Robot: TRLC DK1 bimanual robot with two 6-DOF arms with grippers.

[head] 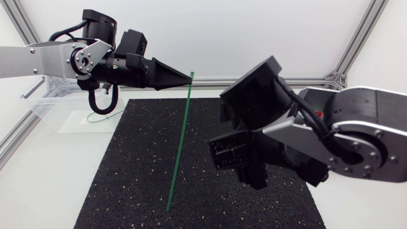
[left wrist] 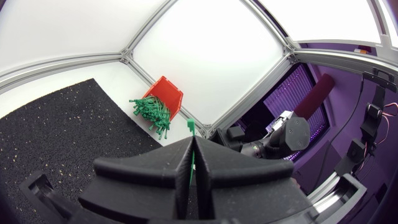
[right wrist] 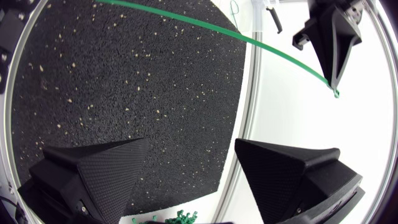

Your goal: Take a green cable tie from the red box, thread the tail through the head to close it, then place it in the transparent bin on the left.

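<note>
Green cable tie (head: 180,149) hangs down frame centre, its top end clenched in left tool (head: 191,76) at upper middle (tail over black mat (head: 127,184)); right tool (right wrist: 191,142) released, empty, right of tie

White table (head: 38,191) carries black speckled mat (head: 127,178) and clear bin (head: 49,116).

A black speckled mat (head: 127,178) covers the white table (head: 44,184).
</note>
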